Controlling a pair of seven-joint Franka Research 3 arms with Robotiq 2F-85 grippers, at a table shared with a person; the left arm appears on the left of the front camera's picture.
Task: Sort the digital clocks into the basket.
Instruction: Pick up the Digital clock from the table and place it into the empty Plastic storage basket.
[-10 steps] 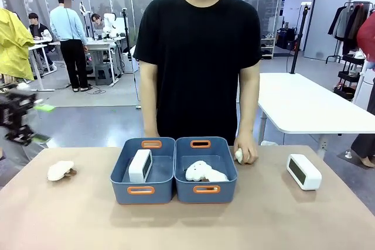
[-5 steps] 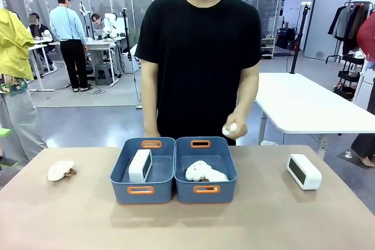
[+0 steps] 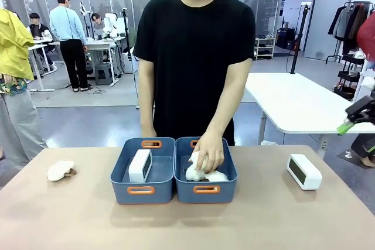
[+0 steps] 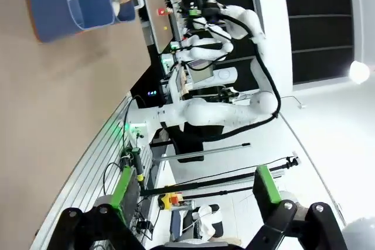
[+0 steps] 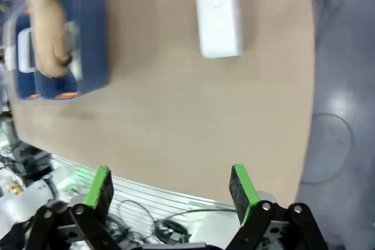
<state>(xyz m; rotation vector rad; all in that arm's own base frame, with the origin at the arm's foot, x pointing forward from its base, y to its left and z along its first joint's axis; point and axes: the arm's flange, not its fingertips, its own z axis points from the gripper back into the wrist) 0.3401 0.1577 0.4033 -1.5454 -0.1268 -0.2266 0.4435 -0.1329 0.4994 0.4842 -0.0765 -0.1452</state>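
Left basket (image 3: 119, 169): blue bin with orange-rimmed handle slots, at the middle of the surface (image 3: 70, 215), touching its twin on the right.
Clock in the basket (image 3: 140, 165): white, lying front to back inside the left basket, dark face turned to the right.
Second clock (image 3: 303, 171): lying on the surface at the right, well apart from both bins, dark face toward the near left.
Right basket (image 3: 230, 173): holds white cloud-shaped soft pieces (image 3: 215, 175).
Person's hand (image 3: 208, 150): reaching down from the far side into the right basket, fingers on the soft pieces.
Loose soft piece (image 3: 60, 170): on the surface at the far left, well apart from the bins.
Left tool (image 4: 194, 184): open, green pads spread wide with nothing between them; the bins sit well away from it.
Right tool (image 5: 170, 187): open as well, nothing in its jaws; raised in the air at the right side, looking down on the surface's right part with the second clock beyond its fingers, not touching it.
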